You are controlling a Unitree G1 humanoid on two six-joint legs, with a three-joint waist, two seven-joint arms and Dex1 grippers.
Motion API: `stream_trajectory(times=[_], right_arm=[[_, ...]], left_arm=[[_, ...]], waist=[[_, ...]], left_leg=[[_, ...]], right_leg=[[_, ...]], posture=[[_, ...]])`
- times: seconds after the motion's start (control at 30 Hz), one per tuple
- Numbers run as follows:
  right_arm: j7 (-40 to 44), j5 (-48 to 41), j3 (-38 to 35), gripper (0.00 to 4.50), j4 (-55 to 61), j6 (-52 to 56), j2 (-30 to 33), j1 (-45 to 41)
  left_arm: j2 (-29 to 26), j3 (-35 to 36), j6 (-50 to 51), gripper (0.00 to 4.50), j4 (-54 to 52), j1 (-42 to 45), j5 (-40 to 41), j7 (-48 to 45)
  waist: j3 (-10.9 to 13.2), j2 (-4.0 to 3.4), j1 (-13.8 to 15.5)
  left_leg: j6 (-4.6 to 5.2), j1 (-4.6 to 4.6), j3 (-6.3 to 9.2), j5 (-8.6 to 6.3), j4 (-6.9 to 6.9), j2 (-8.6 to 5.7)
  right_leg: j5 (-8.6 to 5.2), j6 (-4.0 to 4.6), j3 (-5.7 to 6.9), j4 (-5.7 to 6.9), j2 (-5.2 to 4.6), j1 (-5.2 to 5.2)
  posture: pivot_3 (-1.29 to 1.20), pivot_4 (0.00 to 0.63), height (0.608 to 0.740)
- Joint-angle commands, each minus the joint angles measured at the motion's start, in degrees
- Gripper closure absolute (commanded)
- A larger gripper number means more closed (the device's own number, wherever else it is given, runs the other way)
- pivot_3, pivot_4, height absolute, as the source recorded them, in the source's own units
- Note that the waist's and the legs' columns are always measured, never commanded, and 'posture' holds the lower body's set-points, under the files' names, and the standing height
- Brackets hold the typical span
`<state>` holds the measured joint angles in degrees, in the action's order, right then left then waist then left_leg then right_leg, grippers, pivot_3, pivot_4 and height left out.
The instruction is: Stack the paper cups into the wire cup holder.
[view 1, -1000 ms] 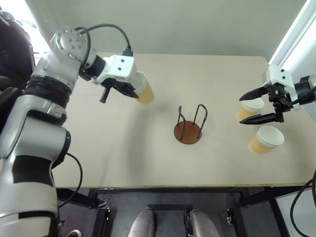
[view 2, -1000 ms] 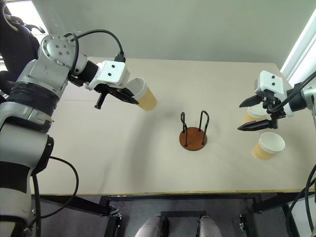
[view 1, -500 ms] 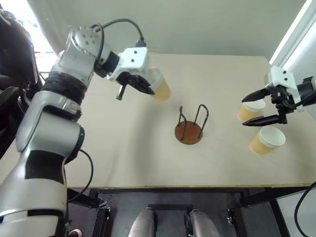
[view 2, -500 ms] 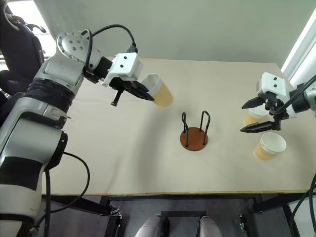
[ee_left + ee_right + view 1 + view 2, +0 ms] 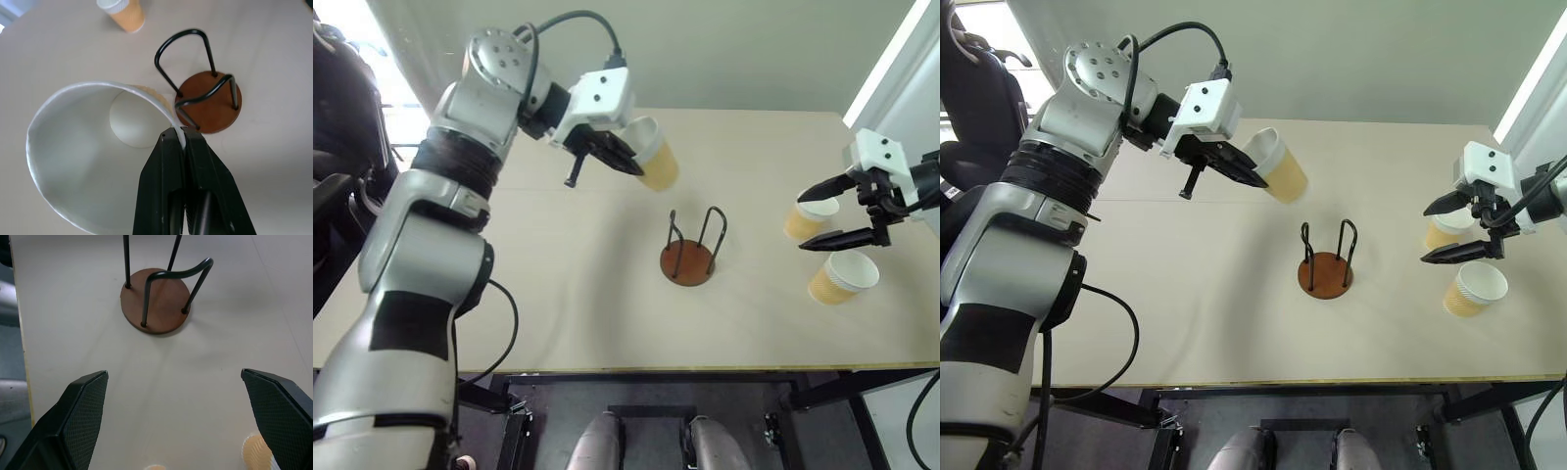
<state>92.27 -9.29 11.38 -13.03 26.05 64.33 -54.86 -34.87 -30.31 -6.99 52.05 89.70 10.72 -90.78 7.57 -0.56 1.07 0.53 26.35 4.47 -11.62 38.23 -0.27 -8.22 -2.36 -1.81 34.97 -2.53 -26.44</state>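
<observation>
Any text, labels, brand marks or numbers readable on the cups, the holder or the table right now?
None readable.
Held cup in the left gripper: plain tan, no print.
Two cups on the table: plain, no print.
Holder: bare wire and brown base, no label.
Table: no markings.

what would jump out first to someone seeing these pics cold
The left hand, raised over the table, pinches the rim of a tilted cup just up and to the left of the empty wire holder at the table's middle. On the right side, the right hand hangs wide open beside two more cups: one on the table below its fingers, one just nearer the table's front edge.
</observation>
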Motion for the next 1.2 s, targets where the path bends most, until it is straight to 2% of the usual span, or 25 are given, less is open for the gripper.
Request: stream_trajectory(times=[0.03,0.83,1.2], right_arm=[[0.2,-1.1,-0.2,0.0,1.1,0.1,1.5,-1.4],[-1.2,-1.3,-2.4,0.0,4.2,1.5,0.5,1.0],[-2.2,-1.7,-3.0,0.0,5.3,2.0,0.2,1.9]], left_arm=[[0.1,0.5,1.1,4.45,-2.9,0.4,1.6,-1.7],[0.7,-0.2,0.9,4.45,-2.8,-0.1,1.7,-1.7],[2.8,1.0,-1.1,4.45,1.2,1.9,-0.1,-1.7]], waist=[[0.0,-0.01,0.0],[0.0,-0.03,0.0],[0.0,-0.03,0.0]], left_leg=[[0.01,0.01,0.05,-0.01,0.04,0.04],[0.09,-0.02,-0.05,0.05,0.09,-0.03],[0.12,-0.02,0.0,0.06,0.17,-0.01]], right_leg=[[0.01,-0.02,-0.05,0.0,-0.07,0.01],[0.08,-0.16,-0.02,0.02,-0.05,0.05],[0.11,-0.22,-0.08,0.01,-0.15,0.09]], posture=[[0.0,0.15,0.74],[0.0,0.15,0.74],[0.0,0.15,0.74]])
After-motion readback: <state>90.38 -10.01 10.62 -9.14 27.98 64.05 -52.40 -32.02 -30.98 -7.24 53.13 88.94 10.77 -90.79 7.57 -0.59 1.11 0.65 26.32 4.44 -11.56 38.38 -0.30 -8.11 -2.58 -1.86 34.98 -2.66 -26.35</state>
